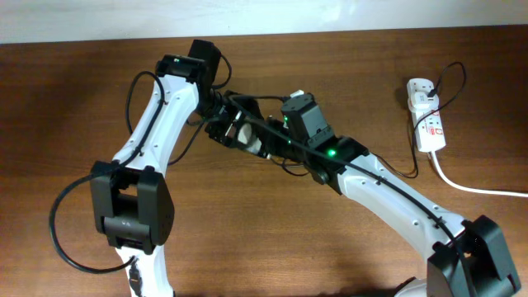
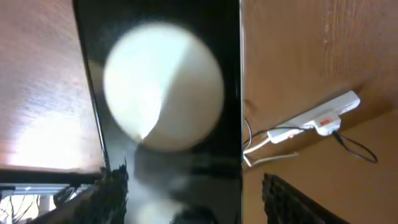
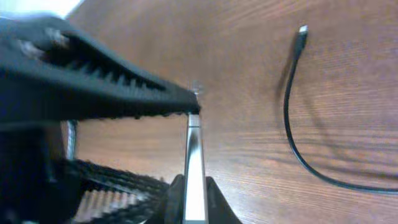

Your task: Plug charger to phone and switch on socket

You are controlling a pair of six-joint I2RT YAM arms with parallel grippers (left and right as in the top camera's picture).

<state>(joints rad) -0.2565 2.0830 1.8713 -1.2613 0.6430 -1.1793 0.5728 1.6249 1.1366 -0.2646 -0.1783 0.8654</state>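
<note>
step in hand, as i read it: presenting the phone for the plug. nothing plugged in yet, switch not yet touched.

left gripper (image 1: 221, 125): jaws spread wide with the phone (image 2: 161, 112) between them. it looks unclamped by them and stood on edge, up off the table (image 1: 82, 124). can't confirm contact, the screen swamps that wrist view.

right gripper (image 1: 250, 142): just right of the left one, nose to nose. jaws pressed together, and the fingers pinch the phone by its thickness. it does not have the charger.

charger (image 3: 288, 106): loose on the table out past the right fingertips. the plug tip (image 3: 303, 30) lies free, well apart from the phone.

socket (image 1: 426, 115): far out to the right of both hands, white cord (image 1: 470, 188) trailing off.

next move, my guess: left hand backs off the phone, opens, pinches the cable close behind the tip and lines it up with the port while right keeps the phone steady. tiny tip and limp cable, so alignment is the hard part. switch comes after.

views:
- overhead gives arm layout and socket, but the arms hide the phone.
- left wrist shows the screen with a round white shape and the socket beyond. no plug tip.
- right wrist alone shows the phone edge-on and the free tip.
</note>
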